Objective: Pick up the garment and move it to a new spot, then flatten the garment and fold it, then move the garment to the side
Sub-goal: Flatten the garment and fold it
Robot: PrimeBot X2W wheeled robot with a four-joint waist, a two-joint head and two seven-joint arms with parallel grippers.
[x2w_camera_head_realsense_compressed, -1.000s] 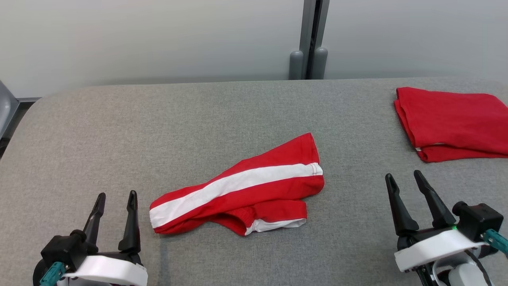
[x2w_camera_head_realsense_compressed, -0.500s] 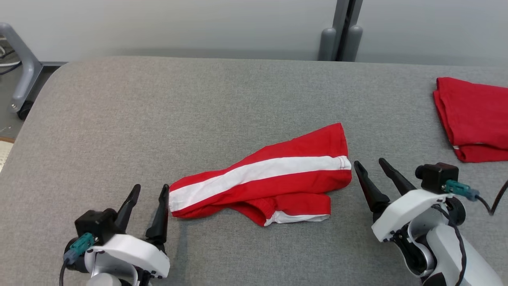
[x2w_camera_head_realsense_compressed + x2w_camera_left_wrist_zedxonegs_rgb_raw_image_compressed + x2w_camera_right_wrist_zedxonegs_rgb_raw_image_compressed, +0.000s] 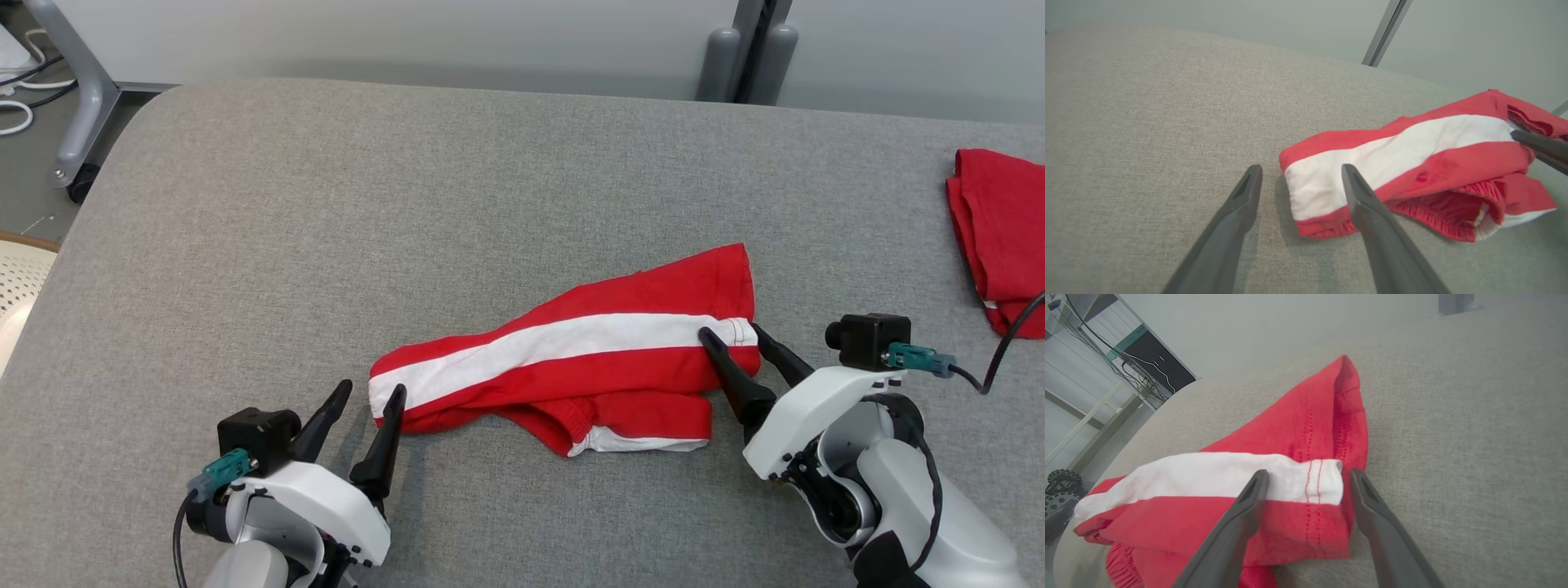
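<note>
**Item 1: right pincer** (image 3: 729, 329). Jaws wide, nothing held. It straddles the right-hand hem of the garment (image 3: 571, 367) where the white stripe ends. One finger lies over the cloth and the other sits just off the hem.

**Item 2: left pincer** (image 3: 373, 387). Jaws wide, nothing held. It is at the garment's left end, with one finger at the white edge and the other beside it over the bare worktop (image 3: 408, 204).

**Item 3: garment.** Red shorts with a white stripe, lying bunched and partly doubled on the worktop, not yet lifted.

**Item 4: second red cloth** (image 3: 996, 237). Folded, well to the garment's right.

**Hazards, by judgement:**
- If you close here, either pincer may catch only the top layer, and the shorts would then fall open and sag on the lift.
- The left bite looks shallow, so that edge could slip free.
- Tips pressed too low may snag the worktop's fabric covering.
- If you carry the garment far to its right, you risk setting it on the second cloth.

**Markings:** no brand, label or writing can be read on the garment or around it.
</note>
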